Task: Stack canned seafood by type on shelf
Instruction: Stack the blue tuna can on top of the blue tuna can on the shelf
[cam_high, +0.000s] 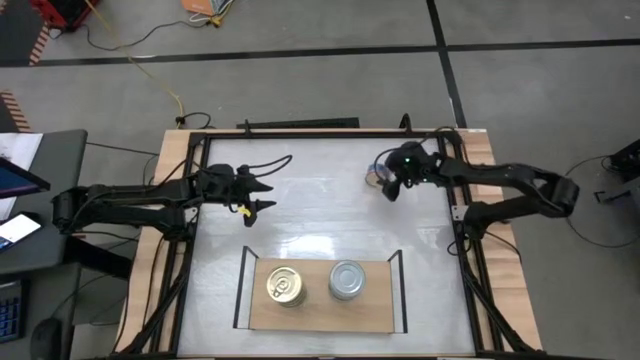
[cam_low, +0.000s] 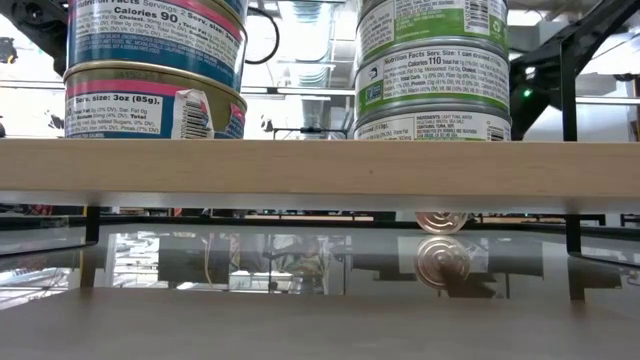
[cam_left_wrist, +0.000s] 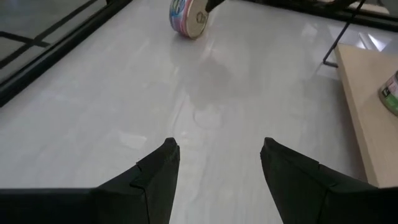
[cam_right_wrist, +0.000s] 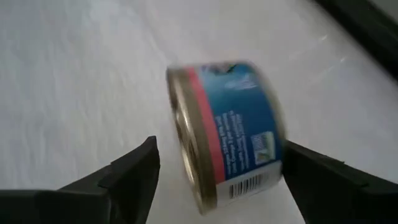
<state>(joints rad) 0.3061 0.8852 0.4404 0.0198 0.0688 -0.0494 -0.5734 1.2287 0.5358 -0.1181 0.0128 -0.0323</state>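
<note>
The right gripper (cam_right_wrist: 214, 171) stands with its two fingers spread wide at the far right part of the table, and a blue-and-pink tin (cam_right_wrist: 224, 134) lies between them on its edge, lid facing sideways. In the right wrist view there is a gap between the tin and one finger (cam_right_wrist: 127, 171), while the other finger (cam_right_wrist: 323, 171) sits just beside the tin's end; whether it touches cannot be told. Seen from above, that gripper (cam_high: 392, 185) hangs over the same tin (cam_high: 376, 178) near the far edge of the white tabletop (cam_high: 320, 215). The left wrist view shows this tin (cam_left_wrist: 188, 17) tipped on its rim, well apart from everything else on the table.

The left gripper (cam_left_wrist: 217, 163) hovers open over bare tabletop, holding nothing; from above it (cam_high: 262, 195) sits at the far left part of the table, well away from the shelf.

The shelf (cam_high: 320, 312), a light wooden board with thin black uprights at both ends, stands at the near edge of the table. On it are two stacks of tins, side by side but apart: a gold-lidded stack (cam_high: 286, 286) with blue and pink labels (cam_low: 155, 65) on the left, and a silver-lidded stack (cam_high: 346, 280) with green labels (cam_low: 432, 70) on the right. Under the board, the low view shows the loose tin's round end (cam_low: 441, 220) and its reflection in the glossy tabletop.
</note>
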